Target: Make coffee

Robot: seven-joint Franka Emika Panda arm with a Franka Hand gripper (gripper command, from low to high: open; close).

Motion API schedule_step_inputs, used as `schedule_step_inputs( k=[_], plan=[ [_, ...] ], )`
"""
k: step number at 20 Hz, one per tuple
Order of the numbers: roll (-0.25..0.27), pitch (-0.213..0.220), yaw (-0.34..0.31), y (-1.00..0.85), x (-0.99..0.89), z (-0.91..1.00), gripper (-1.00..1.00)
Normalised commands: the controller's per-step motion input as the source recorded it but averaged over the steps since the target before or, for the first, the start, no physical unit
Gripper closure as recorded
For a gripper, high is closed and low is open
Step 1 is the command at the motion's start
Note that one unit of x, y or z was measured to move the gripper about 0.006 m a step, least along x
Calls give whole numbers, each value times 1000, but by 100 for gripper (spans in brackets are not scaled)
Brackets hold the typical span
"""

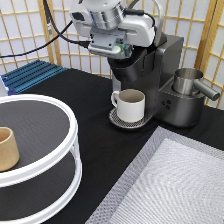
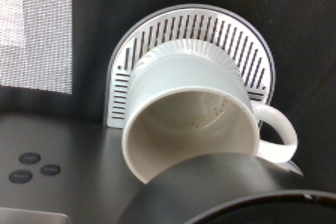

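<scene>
A white mug with a handle stands empty on the round drip tray of the dark grey coffee machine. My gripper sits low over the machine's brew head, directly above the mug. In the wrist view the mug shows from above with a few dark specks inside, on the slotted drip tray, with the dark brew head in front of it. The coffee pod is out of view in both views.
A metal jug sits on the machine's right side. A tan handleless cup stands on a white two-tier round shelf at the exterior view's left. A blue rack lies behind. A grey mat covers the bottom right.
</scene>
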Motion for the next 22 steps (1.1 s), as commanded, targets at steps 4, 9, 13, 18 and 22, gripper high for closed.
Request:
schedule_step_inputs(
  k=[4, 9, 13, 18, 22],
  plan=[
    [-86, 0, -22, 131, 1, 85, 100],
    [-119, -11, -24, 169, 0, 28, 100],
    [-213, -46, -36, 318, -105, 4, 100],
    [-180, -10, -17, 323, -36, 98, 100],
    [-131, 0, -6, 241, -2, 134, -100]
  ],
)
